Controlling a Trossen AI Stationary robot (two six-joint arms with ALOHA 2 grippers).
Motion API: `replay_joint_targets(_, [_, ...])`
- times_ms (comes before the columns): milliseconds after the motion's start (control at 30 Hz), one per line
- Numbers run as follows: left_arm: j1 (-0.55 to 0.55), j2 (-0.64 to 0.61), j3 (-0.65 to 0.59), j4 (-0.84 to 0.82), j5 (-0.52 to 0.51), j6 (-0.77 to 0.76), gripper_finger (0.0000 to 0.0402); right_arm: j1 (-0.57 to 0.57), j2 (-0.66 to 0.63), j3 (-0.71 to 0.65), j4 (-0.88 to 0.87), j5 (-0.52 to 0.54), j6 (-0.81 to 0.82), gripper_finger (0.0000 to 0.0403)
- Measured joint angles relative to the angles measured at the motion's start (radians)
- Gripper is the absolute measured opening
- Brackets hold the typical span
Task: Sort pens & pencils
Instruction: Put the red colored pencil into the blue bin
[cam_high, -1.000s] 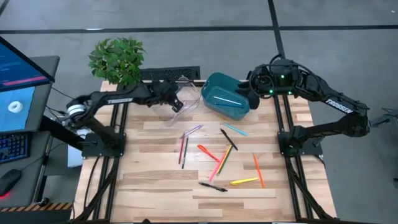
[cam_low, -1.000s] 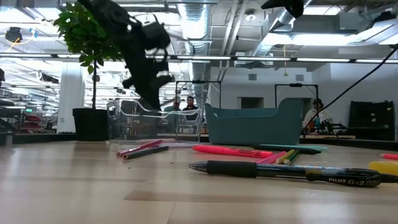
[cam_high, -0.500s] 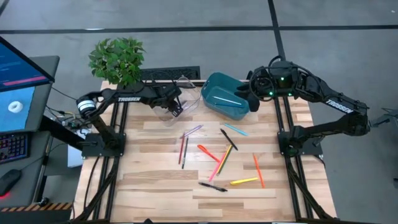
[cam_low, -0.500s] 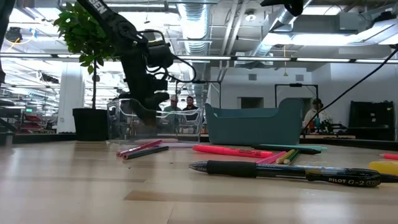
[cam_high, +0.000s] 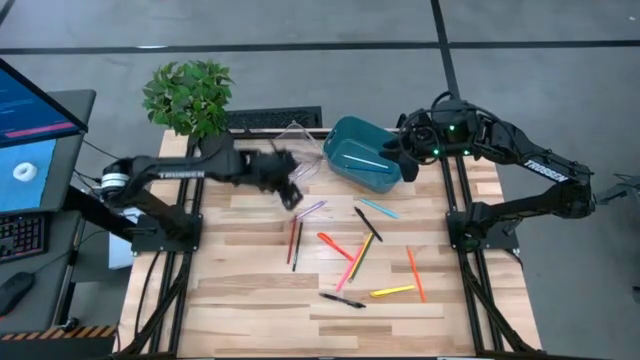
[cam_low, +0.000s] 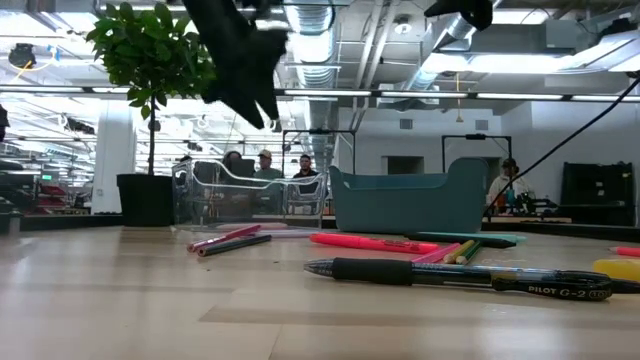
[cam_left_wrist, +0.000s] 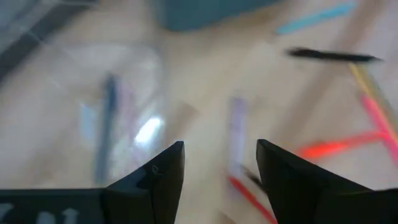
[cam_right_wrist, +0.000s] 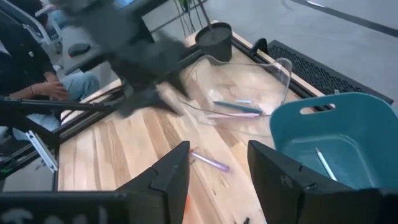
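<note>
High view: a pale wooden bench (cam_high: 250, 300) on grey floor carries pens & pencils (cam_high: 352, 255) in red, orange, yellow, black, scattered mid-bench at mixed angles. Left tool (cam_high: 292, 192) hovers spread, empty. Right tool (cam_high: 398, 152), spread, over the teal bin (cam_high: 362, 155).

Low view: pens lie flat before a workshop room.

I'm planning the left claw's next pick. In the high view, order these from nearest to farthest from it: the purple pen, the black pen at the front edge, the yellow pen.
Measured from the left claw in the high view:
1. Purple pen: just beside the claw, toward the table's middle.
2. Black pen: well forward, near the front edge, about mid-table.
3. Yellow pen: farthest, front right, past the black pen.
</note>
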Motion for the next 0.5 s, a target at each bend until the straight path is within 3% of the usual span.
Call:
replay_joint_targets(167, [-0.227, 0.031, -0.012, -0.051, -0.162, -0.283, 0.0187, 0.0, 0.0, 0.0, -0.017, 0.0, 0.0, 0.0182])
replay_joint_targets(267, [-0.305, 0.092, -0.024, -0.077, -0.246, -0.453, 0.0186, 0.0, 0.0, 0.0, -0.016, 0.0, 0.0, 0.0182])
replay_joint_targets(500, [-0.34, 0.272, -0.024, -0.071, -0.223, -0.623, 0.0187, 0.0, 0.0, 0.0, -0.015, -0.004, 0.0, 0.0182])
